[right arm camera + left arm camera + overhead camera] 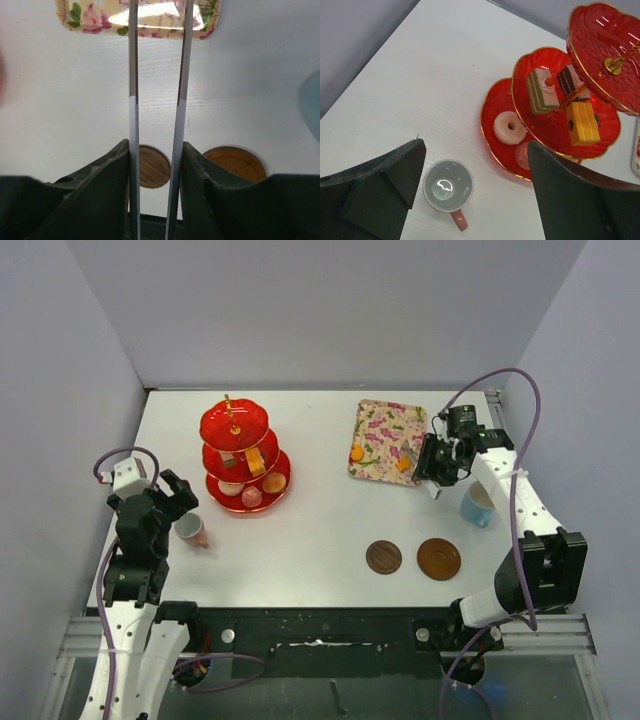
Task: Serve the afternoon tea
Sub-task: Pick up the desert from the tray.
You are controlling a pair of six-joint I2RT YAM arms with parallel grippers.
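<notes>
Saucers: the dark saucer (383,557) and the lighter saucer (439,559) lie side by side at the near right of the worktop (300,530). Both are bare, so I take them as landing spots for the cups.
Pink cup: the pink cup (448,186) stands upright and empty at near left, with its handle towards the near edge and well apart from either saucer.
Left gripper: my left gripper (476,150) hovers above that cup with its fingers spread wide, holding nothing. I judge it is not lined up to take the cup.
Light-blue cup: the light-blue cup (477,505) stands upright at right, just beyond the lighter saucer.
Right gripper: my right gripper (156,150) is clamped on metal tongs (133,60). Their blades are slightly apart and point at the tray, I judge so as to lift sweets without crushing them.
Tray: the floral tray (385,425) at far right carries two orange sweets (357,452) (403,464).
Stand: the red translucent stand (215,428) sits at far left with scalloped gold-edged tiers. The top tier is bare, the middle one holds a green-and-pink cake (541,90), a brown slice (572,82) and a yellow slice (581,122), and the bottom one holds a pale doughnut (509,127).
</notes>
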